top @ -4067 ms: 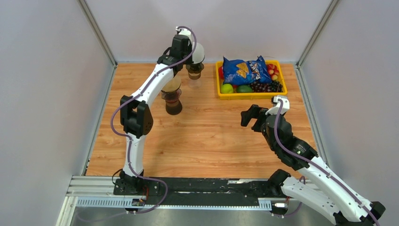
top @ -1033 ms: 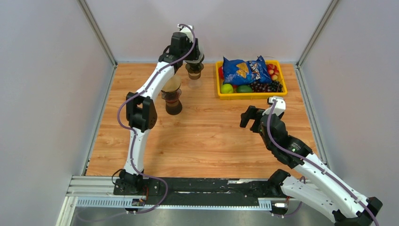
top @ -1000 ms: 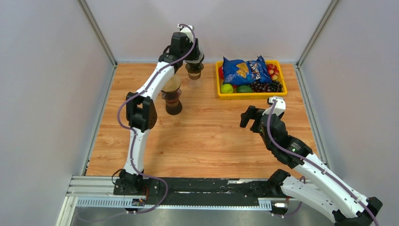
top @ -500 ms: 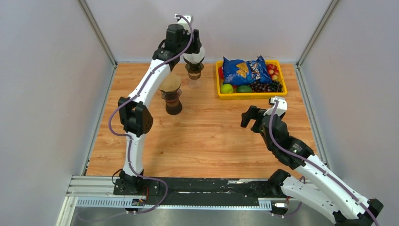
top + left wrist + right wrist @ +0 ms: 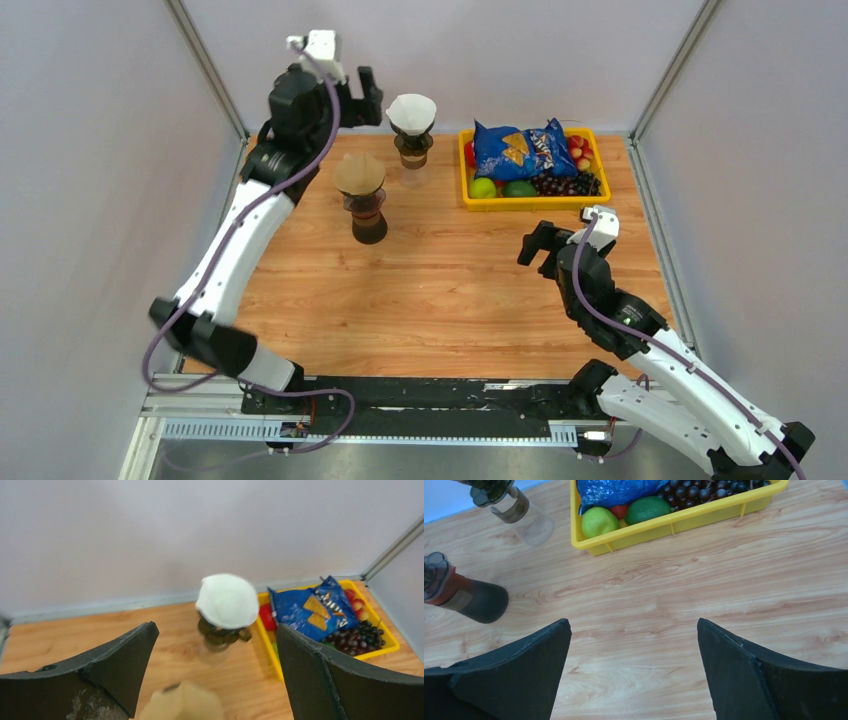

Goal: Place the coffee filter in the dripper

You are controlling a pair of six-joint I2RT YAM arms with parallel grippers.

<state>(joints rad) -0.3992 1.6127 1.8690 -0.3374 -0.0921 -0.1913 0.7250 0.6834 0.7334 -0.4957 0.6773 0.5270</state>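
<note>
At the lower right of the overhead view the right gripper (image 5: 536, 252) hangs over bare tabletop (image 5: 450, 300), jaws spread wide and holding nothing. Farther up and left of centre, a brown filter (image 5: 359, 174) sits in its own cone on a dark server (image 5: 368, 225). To the right of these is a yellow tray (image 5: 520, 203) with a chip bag (image 5: 518, 147) and fruit. Beyond the brown filter, near the top centre, the white paper coffee filter (image 5: 412, 111) rests in the mouth of the dripper (image 5: 413, 143) on a glass server (image 5: 413, 172), its rim flaring above the cone. It looks seated, though how deep is hard to tell. The paper is likely feather-light, thin and easily creased – any correction would call for a soft pinch at the upper rim, not the flimsy cone wall. The left gripper (image 5: 360, 99) hovers just left of the filter, apart from it, jaws open and empty.
</note>
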